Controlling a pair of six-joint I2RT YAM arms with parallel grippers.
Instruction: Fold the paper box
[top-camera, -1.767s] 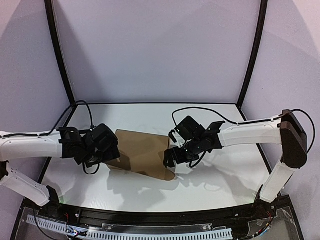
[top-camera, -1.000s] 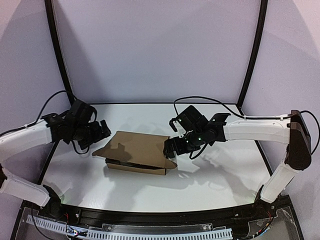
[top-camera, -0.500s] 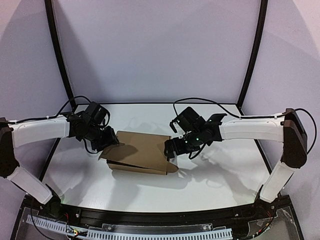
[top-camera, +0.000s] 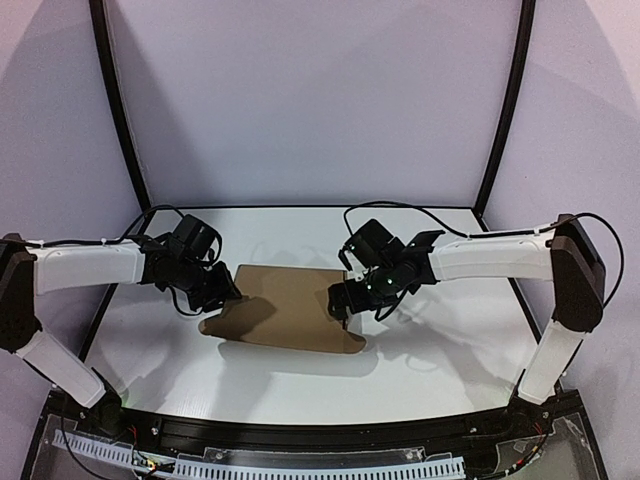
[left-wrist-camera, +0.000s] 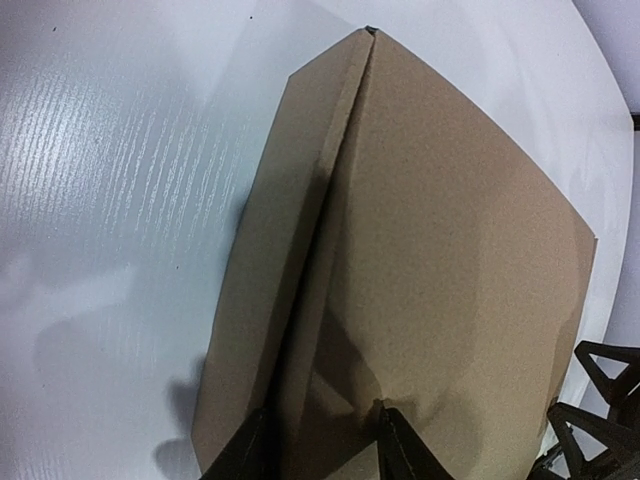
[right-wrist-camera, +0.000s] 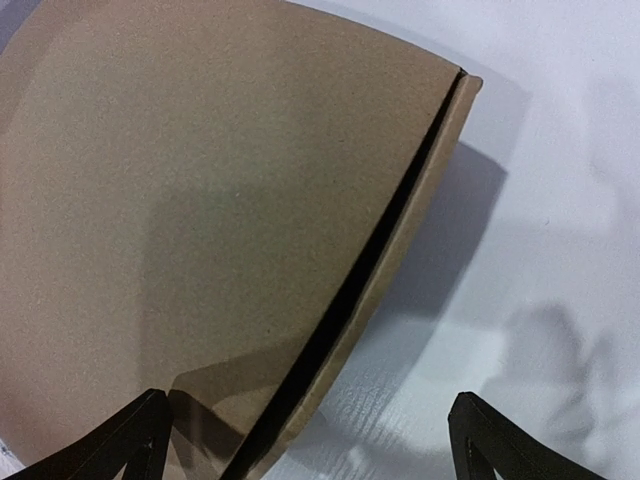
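**Left end effector** (top-camera: 222, 295). We found it at the left end of the box. Its fingers (left-wrist-camera: 395, 445) stood near together astride the lid's left edge. We could not tell whether they actually pinched the cardboard.

**Plain brown cardboard paper box** (top-camera: 290, 308). It lay low at the middle of the white desk (top-camera: 440, 350), between the two arms. The lid was slightly bowed, and a dark gap showed under its right edge.

**Right end effector** (top-camera: 340, 300). Its fingers were spread wide, straddling the box's right end, and it held nothing.

**Handling note.** We judged the step in hand to be seating the lid. The left side should grip only the lid's edge, not the wall beneath it. The right side should press down gently along the gap, so that the board bends at its creases and does not buckle or slide across the desk.
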